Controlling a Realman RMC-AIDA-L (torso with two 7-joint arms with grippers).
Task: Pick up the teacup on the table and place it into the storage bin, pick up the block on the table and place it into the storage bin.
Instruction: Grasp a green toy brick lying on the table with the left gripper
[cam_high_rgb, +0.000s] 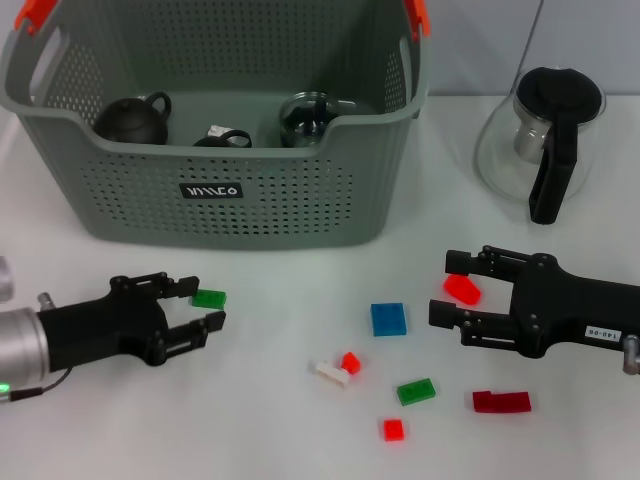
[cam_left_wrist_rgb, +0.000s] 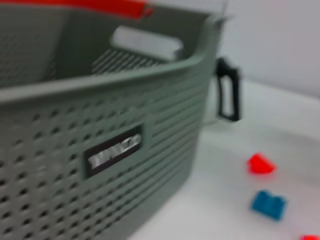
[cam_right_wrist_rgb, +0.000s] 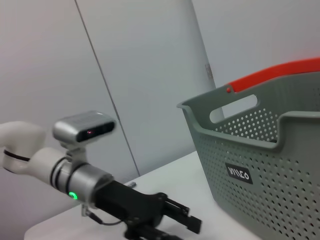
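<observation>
Inside the perforated grey plastic storage bin (cam_high_rgb: 265, 200), a rounded dark teacup (cam_high_rgb: 133, 118).

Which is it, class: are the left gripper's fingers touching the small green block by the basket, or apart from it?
Cannot tell. In the head view the left gripper is open, with the green block right at its upper fingertip; no clear gap or contact shows.

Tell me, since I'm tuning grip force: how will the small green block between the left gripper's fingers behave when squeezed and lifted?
The green block looks like rigid plastic, so it probably won't deform. It looks small and flat, so likely very light and unlikely to roll. Its smooth sides may slip or twist in the open left gripper unless squeezed squarely. The right gripper is by a red block.
</observation>
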